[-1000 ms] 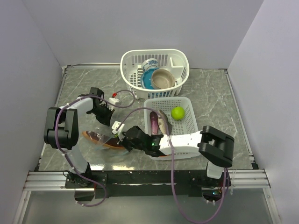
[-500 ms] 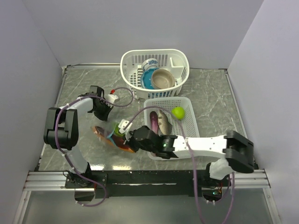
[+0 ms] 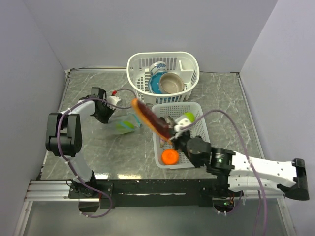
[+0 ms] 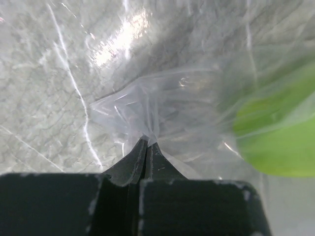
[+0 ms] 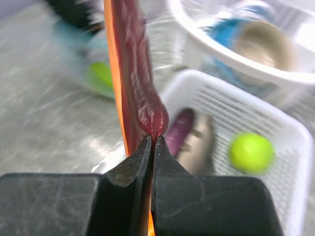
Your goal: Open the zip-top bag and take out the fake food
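Note:
The zip-top bag (image 3: 124, 124), clear with a teal strip, lies on the table with a green piece (image 4: 278, 140) inside it. My left gripper (image 3: 102, 113) is shut on a corner of the bag's plastic (image 4: 147, 113). My right gripper (image 3: 173, 134) is shut on the long reddish-orange piece (image 3: 147, 118), holding it tilted in the air over the white tray's left rim; it stands upright in the right wrist view (image 5: 132, 83). In the tray (image 3: 175, 104) lie the orange ball (image 3: 170, 157), the green round fruit (image 3: 187, 118) and the purple aubergine (image 5: 180, 132).
A white basket (image 3: 162, 55) with a blue bowl (image 3: 156, 81) and a tan bowl (image 3: 172, 82) stands at the back, just behind the tray. A grey piece (image 5: 202, 147) lies beside the aubergine. Grey walls close in the table.
My right gripper has drawn the long reddish-orange piece out of the bag and swung it right and up over the tray. The orange ball now lies in the tray. The bag has shifted back.

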Action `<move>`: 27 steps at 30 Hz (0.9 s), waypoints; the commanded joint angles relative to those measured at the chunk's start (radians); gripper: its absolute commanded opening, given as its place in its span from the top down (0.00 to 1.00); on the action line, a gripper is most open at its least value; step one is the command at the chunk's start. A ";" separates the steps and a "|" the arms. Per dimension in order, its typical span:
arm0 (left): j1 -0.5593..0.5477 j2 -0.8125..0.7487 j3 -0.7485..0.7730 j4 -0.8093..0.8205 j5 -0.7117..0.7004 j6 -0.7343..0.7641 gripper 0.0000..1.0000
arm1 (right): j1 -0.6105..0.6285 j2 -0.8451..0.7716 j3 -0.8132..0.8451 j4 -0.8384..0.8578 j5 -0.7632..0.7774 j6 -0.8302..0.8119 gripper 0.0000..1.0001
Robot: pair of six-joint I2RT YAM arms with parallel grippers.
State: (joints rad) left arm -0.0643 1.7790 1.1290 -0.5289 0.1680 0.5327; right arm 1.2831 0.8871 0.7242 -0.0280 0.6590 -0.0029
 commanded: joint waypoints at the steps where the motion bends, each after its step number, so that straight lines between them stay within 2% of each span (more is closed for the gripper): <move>1: 0.004 -0.075 0.106 -0.107 0.105 -0.020 0.99 | 0.005 -0.119 -0.046 -0.043 0.344 0.180 1.00; 5: 0.004 -0.110 0.169 -0.169 0.172 -0.016 0.99 | 0.004 -0.088 -0.002 -0.243 0.511 0.364 1.00; 10: 0.004 -0.141 0.212 -0.233 0.251 -0.008 0.99 | -0.007 0.074 0.049 -0.392 0.511 0.525 0.98; 11: 0.004 -0.145 0.222 -0.252 0.260 -0.008 0.99 | -0.016 0.108 0.064 -0.412 0.501 0.543 0.91; 12: 0.004 -0.151 0.224 -0.259 0.278 -0.007 0.99 | -0.018 0.171 0.081 -0.429 0.498 0.555 0.60; 15: 0.003 -0.173 0.209 -0.257 0.277 0.001 0.99 | -0.021 0.269 0.156 -0.478 0.518 0.573 0.00; 18: 0.003 -0.176 0.175 -0.243 0.254 0.012 0.99 | -0.015 0.300 0.237 -0.484 0.528 0.537 0.00; 20: 0.003 -0.174 0.140 -0.227 0.239 0.016 0.99 | -0.010 0.274 0.245 -0.341 0.481 0.402 0.00; 21: 0.003 -0.176 0.124 -0.198 0.229 0.016 0.99 | -0.007 0.230 0.238 -0.278 0.370 0.353 0.00; 22: 0.003 -0.181 0.109 -0.181 0.217 0.023 0.99 | -0.007 0.207 0.210 -0.136 0.307 0.255 0.00; 23: 0.003 -0.181 0.072 -0.159 0.187 0.026 0.99 | -0.007 0.187 0.195 -0.071 0.250 0.227 0.00; 24: 0.003 -0.178 0.057 -0.143 0.170 0.030 0.99 | -0.007 0.173 0.186 -0.023 0.119 0.209 0.00; 25: 0.003 -0.161 0.028 -0.107 0.154 0.039 0.99 | -0.005 0.182 0.181 0.059 0.079 0.184 0.00; 27: 0.003 -0.124 0.005 -0.071 0.094 0.046 0.99 | -0.001 0.262 0.204 0.097 -0.001 0.178 0.00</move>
State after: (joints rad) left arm -0.0601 1.6318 1.1782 -0.6899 0.3496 0.5446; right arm 1.2705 1.0958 0.9096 -0.1936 0.8986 0.2874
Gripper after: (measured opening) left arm 0.017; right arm 0.999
